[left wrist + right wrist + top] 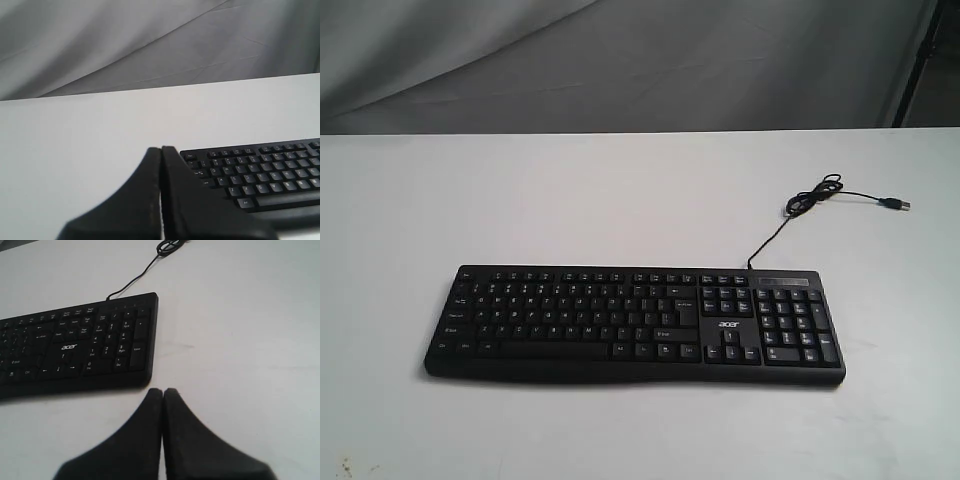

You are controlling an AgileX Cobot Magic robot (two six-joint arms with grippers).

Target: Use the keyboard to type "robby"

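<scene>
Two grippers are shown only by the wrist cameras, and neither is caught in the exterior view. The left gripper (161,150) is clenched on nothing, its fingers pressed flat together, and the right gripper (163,391) is closed in the same way, also empty. Both are held above the white table (620,190) on the near side of the keyboard (635,322), which lies flat at the middle of the table with its long axis running left to right. The keyboard's left end is seen just beyond and to the right of the left gripper. Its right end, with the number pad (112,342), is seen just beyond and to the left of the right gripper. The letter keys (560,305) are grouped toward the left and middle, so the left gripper is judged the nearer for "r" and "b", and the right one must cross over the number pad for "o" and "y". Nothing is found standing in the way. Farther off, a thin cable (790,210) is looped at the far right and ends in a loose plug (895,204). Grey cloth (620,60) hangs behind.
</scene>
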